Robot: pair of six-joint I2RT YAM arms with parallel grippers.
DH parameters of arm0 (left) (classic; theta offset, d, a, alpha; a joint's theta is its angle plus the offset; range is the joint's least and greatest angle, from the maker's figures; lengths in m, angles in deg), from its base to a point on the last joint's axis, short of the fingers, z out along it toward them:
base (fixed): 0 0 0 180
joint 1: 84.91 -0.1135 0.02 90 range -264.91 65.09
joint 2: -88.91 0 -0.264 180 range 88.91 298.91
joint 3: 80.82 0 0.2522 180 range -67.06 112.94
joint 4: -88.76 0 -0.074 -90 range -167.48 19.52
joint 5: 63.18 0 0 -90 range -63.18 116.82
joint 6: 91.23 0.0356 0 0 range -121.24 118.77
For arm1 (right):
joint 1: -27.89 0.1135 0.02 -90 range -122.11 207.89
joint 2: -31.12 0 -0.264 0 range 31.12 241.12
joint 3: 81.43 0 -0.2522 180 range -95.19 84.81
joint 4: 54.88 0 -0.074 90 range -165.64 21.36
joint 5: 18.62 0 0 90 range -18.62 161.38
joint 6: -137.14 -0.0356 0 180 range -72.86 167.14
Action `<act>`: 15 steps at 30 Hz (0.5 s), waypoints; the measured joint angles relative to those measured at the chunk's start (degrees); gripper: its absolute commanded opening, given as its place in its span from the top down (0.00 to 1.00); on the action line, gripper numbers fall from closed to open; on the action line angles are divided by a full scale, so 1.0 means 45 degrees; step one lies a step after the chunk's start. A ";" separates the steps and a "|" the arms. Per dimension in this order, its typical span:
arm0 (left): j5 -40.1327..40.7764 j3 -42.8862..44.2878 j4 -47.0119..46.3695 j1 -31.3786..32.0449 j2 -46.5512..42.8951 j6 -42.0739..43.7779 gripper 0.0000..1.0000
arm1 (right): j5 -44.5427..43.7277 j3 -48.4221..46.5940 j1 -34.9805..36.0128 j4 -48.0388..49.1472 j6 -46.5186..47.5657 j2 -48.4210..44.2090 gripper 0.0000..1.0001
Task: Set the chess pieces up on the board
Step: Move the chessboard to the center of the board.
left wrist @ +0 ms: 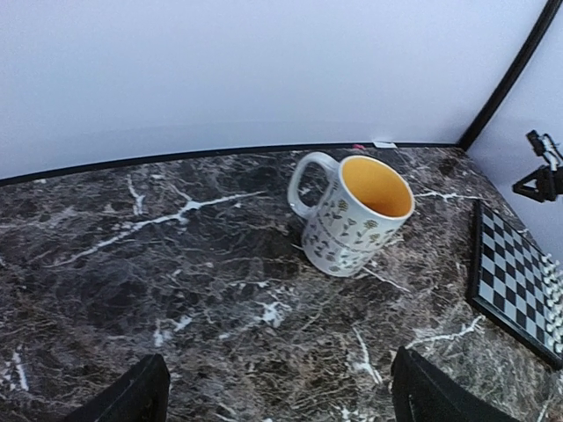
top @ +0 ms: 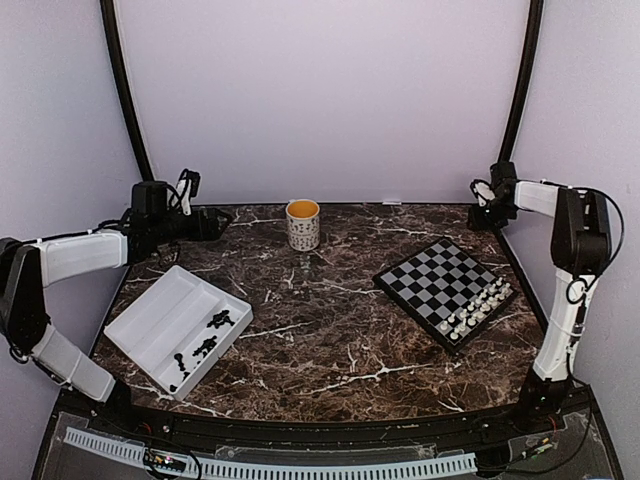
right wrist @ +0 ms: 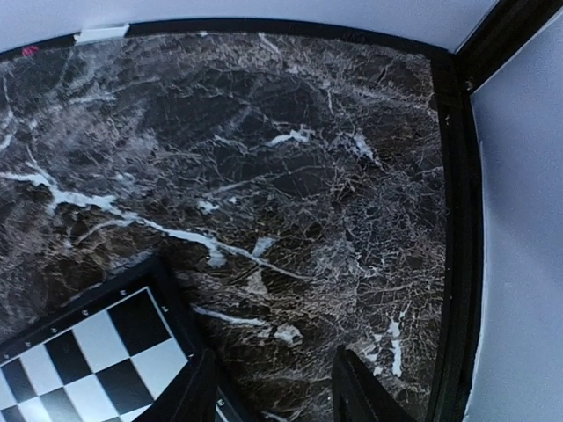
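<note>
**Setup part done, nothing in hand**

On the table [top: 330, 340], the board [top: 440, 280] sat right, the tray [top: 150, 315] left, the mug [top: 303, 223] back centre. The left gripper [left wrist: 281, 400] hovered beyond the tray, jaws wide, empty. The right gripper [right wrist: 273, 391] hung over the far right corner, jaws apart, empty. The white pieces [top: 475, 310] lined the board's near edge and the black pieces [top: 205, 347] were in the tray. Advice: drop straight down, pinch one black piece, avoid the dividers.
</note>
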 measured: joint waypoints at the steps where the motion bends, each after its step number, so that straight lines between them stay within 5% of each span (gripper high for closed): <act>1: -0.0291 0.0000 -0.0029 0.0068 0.0073 -0.0058 0.14 | -0.0180 -0.0267 0.0000 -0.0180 0.0097 0.0359 0.64; 15: -0.3609 0.0257 -0.0238 0.1506 0.0777 -0.0248 0.17 | -0.1219 -0.1413 0.0005 -0.2453 0.1467 0.2438 0.82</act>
